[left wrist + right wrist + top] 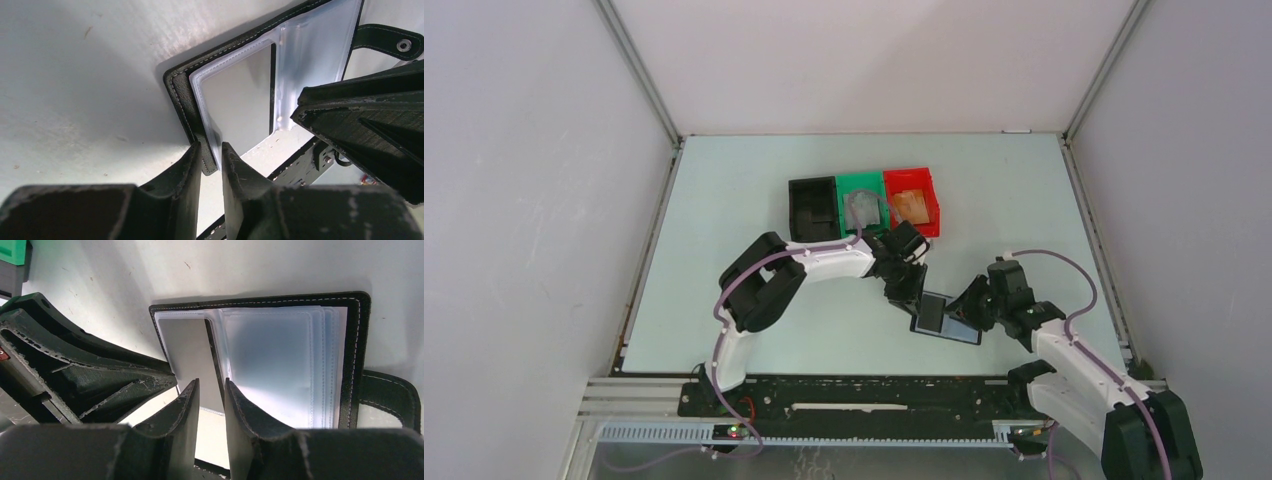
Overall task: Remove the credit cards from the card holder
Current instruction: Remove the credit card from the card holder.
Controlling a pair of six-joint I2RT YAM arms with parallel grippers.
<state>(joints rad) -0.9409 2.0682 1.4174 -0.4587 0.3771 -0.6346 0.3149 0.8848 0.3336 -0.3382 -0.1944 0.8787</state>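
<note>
Open black holder (355, 340), clear sleeves (275, 365), one grey card (187, 350) inside, left gripper (211, 160) clamped on holder's corner, right gripper (209, 400) part open at a sleeve edge

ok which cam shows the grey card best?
Left wrist: the grey card is close up and nearly whole. Right wrist shows it at a slant, partly behind the right hand. Top view shows only a small grey patch on the card holder.
</note>
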